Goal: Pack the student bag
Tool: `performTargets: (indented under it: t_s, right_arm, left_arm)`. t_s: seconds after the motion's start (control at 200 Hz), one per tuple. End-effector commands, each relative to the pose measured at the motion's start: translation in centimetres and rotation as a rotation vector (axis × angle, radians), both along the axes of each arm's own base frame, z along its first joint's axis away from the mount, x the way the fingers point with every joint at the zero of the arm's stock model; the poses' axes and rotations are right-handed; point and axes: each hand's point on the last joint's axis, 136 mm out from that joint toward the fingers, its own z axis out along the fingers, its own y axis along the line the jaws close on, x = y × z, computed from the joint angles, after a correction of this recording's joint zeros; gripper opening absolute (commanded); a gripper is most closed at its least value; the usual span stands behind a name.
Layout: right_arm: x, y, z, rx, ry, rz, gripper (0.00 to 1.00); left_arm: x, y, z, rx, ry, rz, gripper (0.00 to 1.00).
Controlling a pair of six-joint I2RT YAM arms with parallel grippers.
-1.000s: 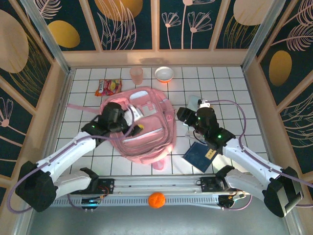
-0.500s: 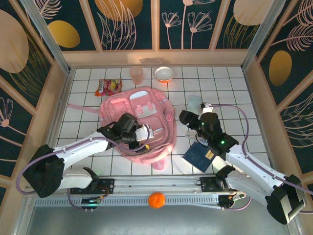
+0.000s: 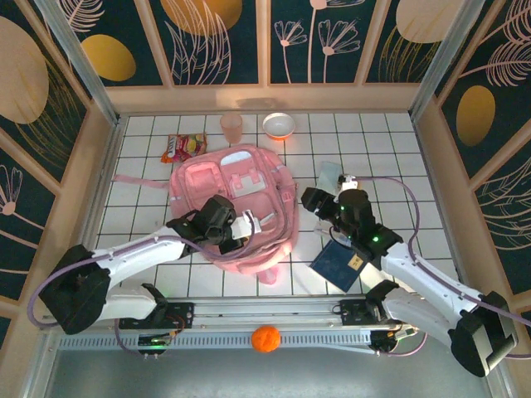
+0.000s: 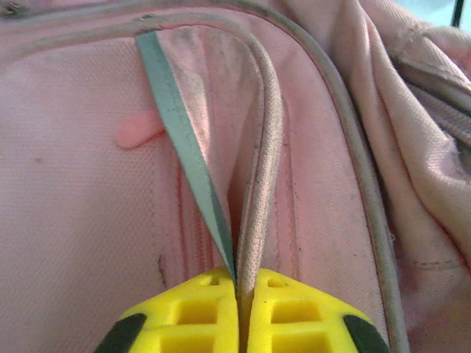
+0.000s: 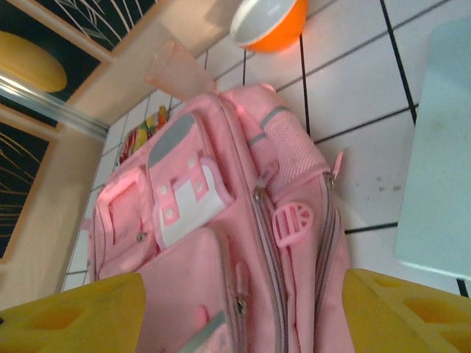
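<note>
White tiled table (image 3: 390, 149) from above: we see the student bag (image 3: 236, 186) lying mid-table, our left gripper (image 3: 242, 228) on its near half. Left wrist: we pinch its zip trim (image 4: 257, 147) tight. Right wrist: our right gripper (image 5: 235, 316) gapes wide, facing the bag.

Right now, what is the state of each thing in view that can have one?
student bag: lies flat, front up, trim edge pinched.
left tool: shut on the student bag's trim.
right tool: open, empty, beside the bag.
bowl: upright, looks empty.
cup: upright.
blue notebook: closed, lying flat.
snack packet: lying flat.
</note>
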Motion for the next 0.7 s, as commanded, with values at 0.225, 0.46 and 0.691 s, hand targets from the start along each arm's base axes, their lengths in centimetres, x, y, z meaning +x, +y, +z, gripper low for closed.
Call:
performTargets:
  t_s: [0.225,0.46,0.691]
  right_arm:
    - [-1.4,2.5,-0.7,0.119,0.240,0.141,0.74]
    - [-1.0,2.5,3.4,0.328,0.105,0.205,0.74]
    - [-2.5,4.4,3.3,0.431,0.286,0.220,0.70]
  left_arm:
    - [3.8,-1.3,12.7,-0.306,-0.201,0.177,0.00]
    - [4.7,0.3,15.7,-0.302,-0.266,0.191,0.00]
    - [5.7,0.9,17.0,-0.314,-0.318,0.213,0.00]
